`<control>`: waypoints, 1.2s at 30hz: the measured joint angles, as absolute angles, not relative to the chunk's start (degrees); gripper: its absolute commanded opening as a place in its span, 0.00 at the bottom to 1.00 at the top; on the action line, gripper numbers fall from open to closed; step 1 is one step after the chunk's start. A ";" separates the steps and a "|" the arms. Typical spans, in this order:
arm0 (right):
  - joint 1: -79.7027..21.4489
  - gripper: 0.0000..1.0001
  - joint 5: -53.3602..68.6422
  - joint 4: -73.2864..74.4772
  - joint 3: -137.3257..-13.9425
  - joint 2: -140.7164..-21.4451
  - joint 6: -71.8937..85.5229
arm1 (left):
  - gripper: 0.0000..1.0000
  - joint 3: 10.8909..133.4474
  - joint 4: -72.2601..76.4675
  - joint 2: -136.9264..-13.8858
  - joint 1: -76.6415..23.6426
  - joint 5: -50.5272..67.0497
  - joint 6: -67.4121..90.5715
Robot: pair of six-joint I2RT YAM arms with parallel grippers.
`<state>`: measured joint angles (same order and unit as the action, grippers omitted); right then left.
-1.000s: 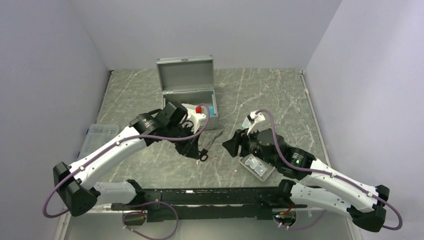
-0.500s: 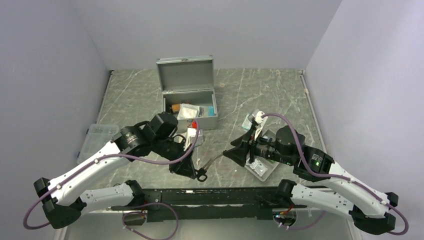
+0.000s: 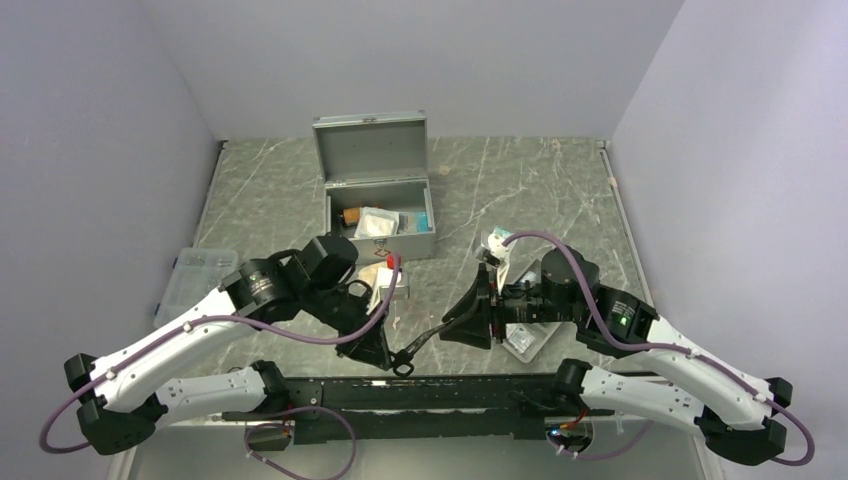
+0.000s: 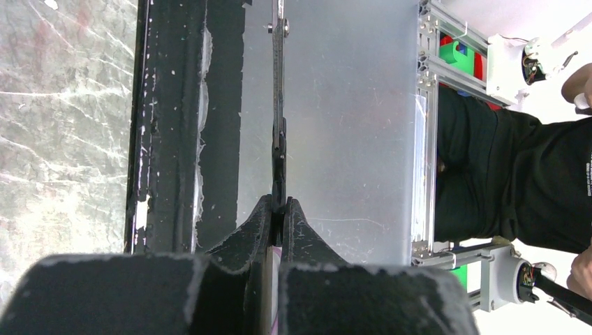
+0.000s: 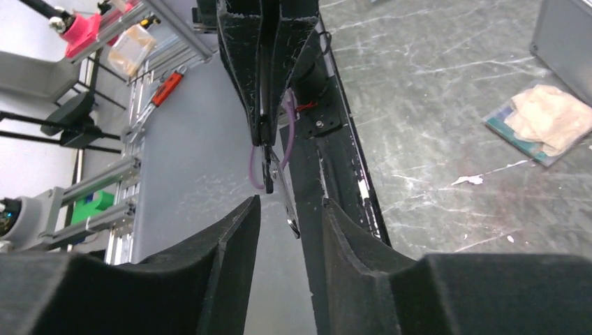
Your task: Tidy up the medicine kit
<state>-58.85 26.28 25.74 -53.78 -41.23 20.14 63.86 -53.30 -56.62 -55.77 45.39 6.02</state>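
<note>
The medicine kit [image 3: 371, 152] stands open at the back of the table, lid up, with packets inside; its corner [image 5: 567, 38] shows in the right wrist view. My left gripper [image 3: 386, 350] [image 4: 279, 204] is shut on a pair of black-handled scissors [image 3: 425, 338] [image 4: 279, 105], held over the front rail. The left gripper [image 5: 267, 77] hangs opposite the right one. My right gripper [image 3: 470, 318] [image 5: 291, 204] faces it, open, its fingers either side of the scissors' metal tip [image 5: 283, 192] with a gap on both sides.
A clear plastic box [image 3: 200, 272] lies at the left edge. A shallow grey tray [image 3: 527, 342] sits under the right arm. Flat packets [image 3: 384, 282] [image 5: 544, 120] lie in front of the kit, another [image 3: 497, 243] to its right. The black front rail [image 3: 450, 390] runs below both grippers.
The left arm pulled back from the kit to the front rail with the scissors. The right gripper moved toward the front rail to meet the tip and its jaws narrowed.
</note>
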 measured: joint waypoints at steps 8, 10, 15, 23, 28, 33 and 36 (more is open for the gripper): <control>-58.85 0.20 30.26 25.19 -53.78 -41.67 19.92 | 0.00 63.86 -53.34 -56.40 -56.73 45.36 6.00; -58.85 0.14 30.61 24.82 -53.78 -41.56 19.92 | 0.00 63.86 -53.34 -56.40 -56.88 45.39 6.00; -58.85 0.00 31.20 24.25 -53.78 -41.52 19.97 | 0.00 63.86 -53.34 -56.40 -57.25 45.34 5.39; -58.85 0.00 32.84 23.90 -53.78 -42.22 19.46 | 0.16 63.86 -54.17 -56.51 -57.43 45.32 5.13; -58.85 0.00 33.12 23.49 -53.76 -42.44 19.46 | 0.49 63.86 -54.35 -57.67 -57.47 42.83 5.26; -58.85 0.00 31.59 24.36 -53.74 -42.50 18.55 | 0.60 63.90 -54.50 -60.77 -57.45 38.44 5.28; -58.85 0.00 30.17 25.21 -53.74 -42.81 18.11 | 0.66 64.47 -55.13 -61.69 -57.45 35.18 5.39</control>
